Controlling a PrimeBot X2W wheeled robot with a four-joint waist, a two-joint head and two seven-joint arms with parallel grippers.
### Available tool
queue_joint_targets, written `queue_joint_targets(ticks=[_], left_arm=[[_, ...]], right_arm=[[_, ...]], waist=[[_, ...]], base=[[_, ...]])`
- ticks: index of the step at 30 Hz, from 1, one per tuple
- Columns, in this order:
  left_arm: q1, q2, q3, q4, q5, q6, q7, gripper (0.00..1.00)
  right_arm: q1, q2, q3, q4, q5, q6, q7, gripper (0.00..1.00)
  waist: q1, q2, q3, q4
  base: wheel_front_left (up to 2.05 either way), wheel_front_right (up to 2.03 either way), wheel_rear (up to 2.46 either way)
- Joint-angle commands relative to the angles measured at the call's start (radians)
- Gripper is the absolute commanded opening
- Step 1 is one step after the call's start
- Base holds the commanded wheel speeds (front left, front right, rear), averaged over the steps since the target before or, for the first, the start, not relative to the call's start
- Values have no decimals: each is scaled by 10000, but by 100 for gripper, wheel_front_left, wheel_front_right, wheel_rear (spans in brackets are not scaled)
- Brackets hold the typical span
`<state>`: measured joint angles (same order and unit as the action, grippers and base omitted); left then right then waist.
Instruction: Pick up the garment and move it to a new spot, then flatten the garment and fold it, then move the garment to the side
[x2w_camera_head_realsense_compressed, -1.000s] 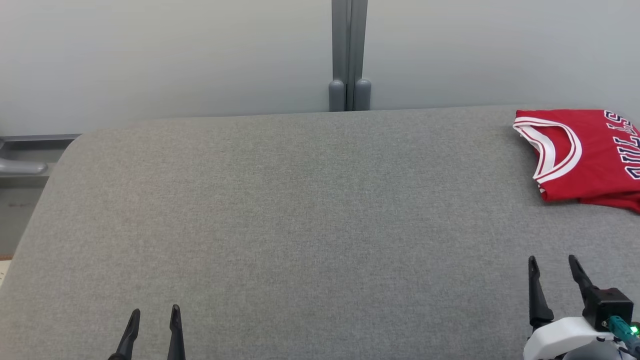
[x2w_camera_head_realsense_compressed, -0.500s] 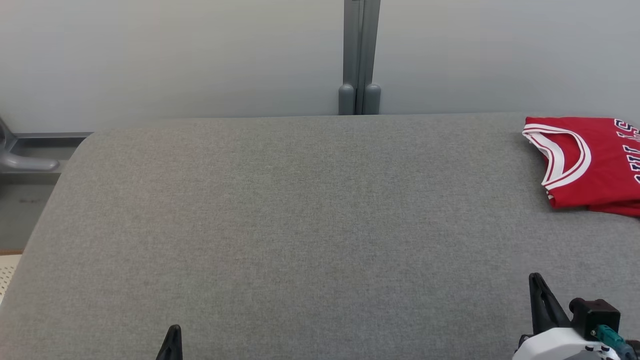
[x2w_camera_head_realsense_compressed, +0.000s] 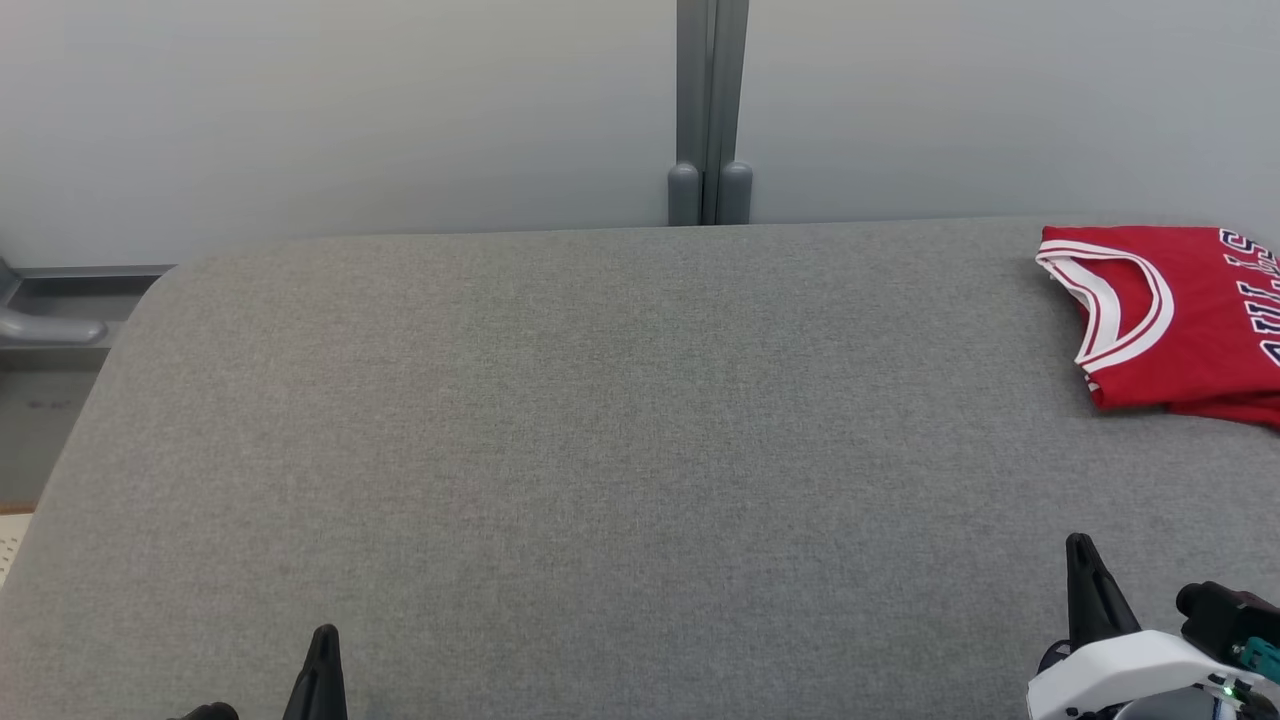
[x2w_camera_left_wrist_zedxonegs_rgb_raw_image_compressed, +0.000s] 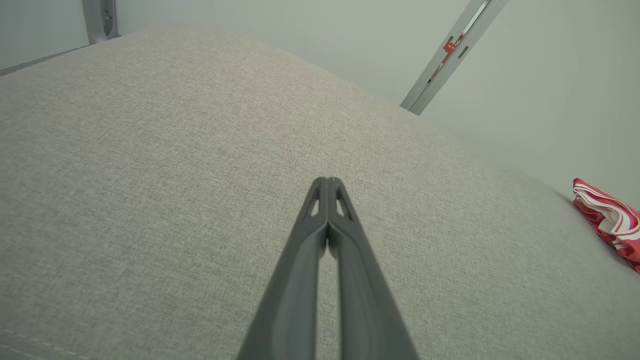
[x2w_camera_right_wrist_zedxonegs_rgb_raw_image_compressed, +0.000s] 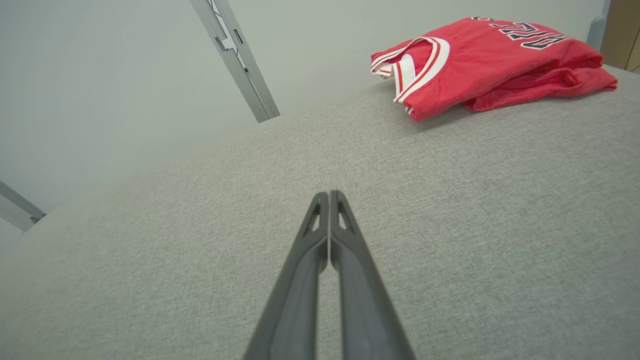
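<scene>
The left claw (x2w_camera_left_wrist_zedxonegs_rgb_raw_image_compressed: 327, 182) is pinched shut and empty over the bare grey surface (x2w_camera_head_realsense_compressed: 600, 420). The right claw (x2w_camera_right_wrist_zedxonegs_rgb_raw_image_compressed: 329, 194) is also shut, holding nothing. The folding looks done, so park both low and well clear of the cloth. The red basketball jersey (x2w_camera_head_realsense_compressed: 1180, 320) lies folded at the surface's far right corner, white-trimmed neckline leftward, dark lettering on top.

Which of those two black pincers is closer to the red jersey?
The right gripper, at the head view's lower right, same side as the red jersey; the left gripper sits lower left, across the grey surface.
</scene>
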<state>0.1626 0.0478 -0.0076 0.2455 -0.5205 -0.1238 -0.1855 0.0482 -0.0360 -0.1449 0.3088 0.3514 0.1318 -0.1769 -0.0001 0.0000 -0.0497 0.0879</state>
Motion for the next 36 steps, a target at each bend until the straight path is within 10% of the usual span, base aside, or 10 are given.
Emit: queue_joint_targets(ticks=[1,36], left_arm=[[-360,107,52,-112,-475,-16,76,0],[-1429,197,425,-98,-5195,-53,1246,0]], right_arm=[[-318,-65,21,-210,499,-1,101,0],[-901,-112,157,-434,5820,-7,1334,0]], waist=[[1,0,9,-13],[1,0,178,-294]], base=[[0,0,0],[0,0,0]])
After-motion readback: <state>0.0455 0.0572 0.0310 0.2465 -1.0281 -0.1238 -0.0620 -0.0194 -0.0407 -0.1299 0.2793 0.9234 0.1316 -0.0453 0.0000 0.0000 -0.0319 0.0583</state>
